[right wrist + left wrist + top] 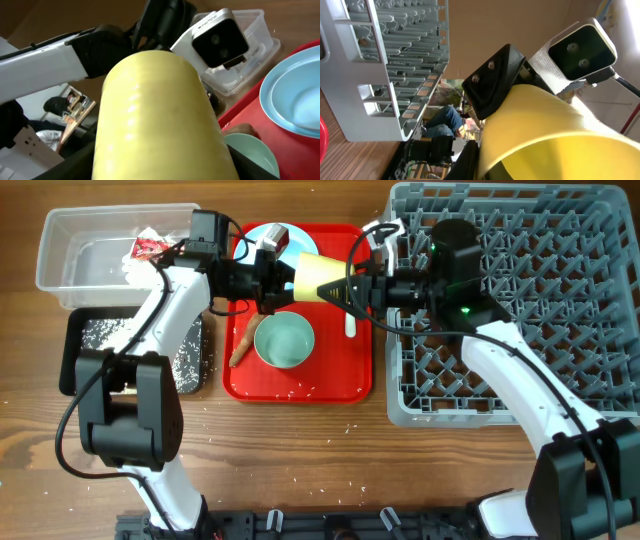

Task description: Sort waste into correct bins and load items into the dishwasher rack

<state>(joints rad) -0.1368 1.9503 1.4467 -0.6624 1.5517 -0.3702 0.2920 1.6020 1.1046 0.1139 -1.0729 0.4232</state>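
Both arms meet over the red tray (340, 375), and the yellow cup (318, 277) hangs on its side in the air between them! The left hand (272, 280) is clenched on the cup's wide rim, one dark finger (492, 82) pressed flat against the outer wall in its wrist view. The right hand (352, 288) comes in from the opposite side at the cup's narrow end, and the cup's wall fills its wrist view. Whether that hand has clamped or merely flanks the cup, I cannot tell. Just below the left hand, on the tray, sits the light teal bowl (284, 342), with the brown root-like stick (243, 345) beside it. The white spoon (351, 320) lies under the right hand. The pale-blue plate (262, 235) rests beyond the left hand. Behind the left hand are the clear tub (60, 250), holding the red-and-white wrapper (150, 247), and the black tray (75, 345). The grey rack (560, 300) lies behind the right hand.
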